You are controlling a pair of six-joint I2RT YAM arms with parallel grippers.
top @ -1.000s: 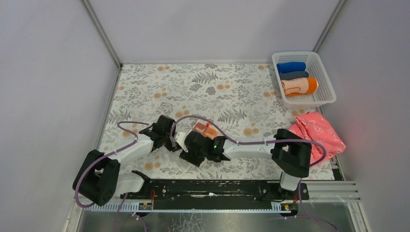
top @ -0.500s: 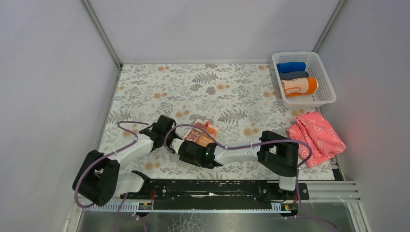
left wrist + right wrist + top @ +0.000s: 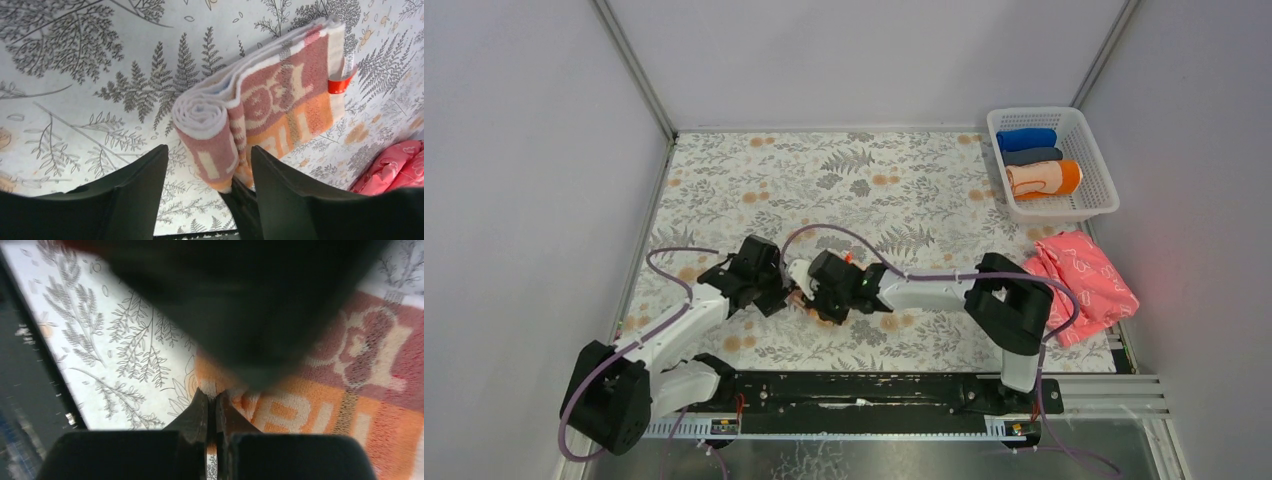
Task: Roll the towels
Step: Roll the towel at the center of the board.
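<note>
Presently the printed towel [image 3: 280, 95] lies part-rolled on the table [image 3: 75, 100], front centre. Left gripper [image 3: 209, 150] stands open astride the rolled end, likely guarding the coil. Right gripper [image 3: 212, 399] is closed, apparently pinching the near hem.

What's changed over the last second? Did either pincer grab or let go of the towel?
The left pincer opened and now straddles the rolled end of the printed towel. The right pincer closed at the towel's near orange edge, apparently pinching it. The towel itself barely shifted. The pink cloth and the basket with its three rolls are unchanged.
</note>
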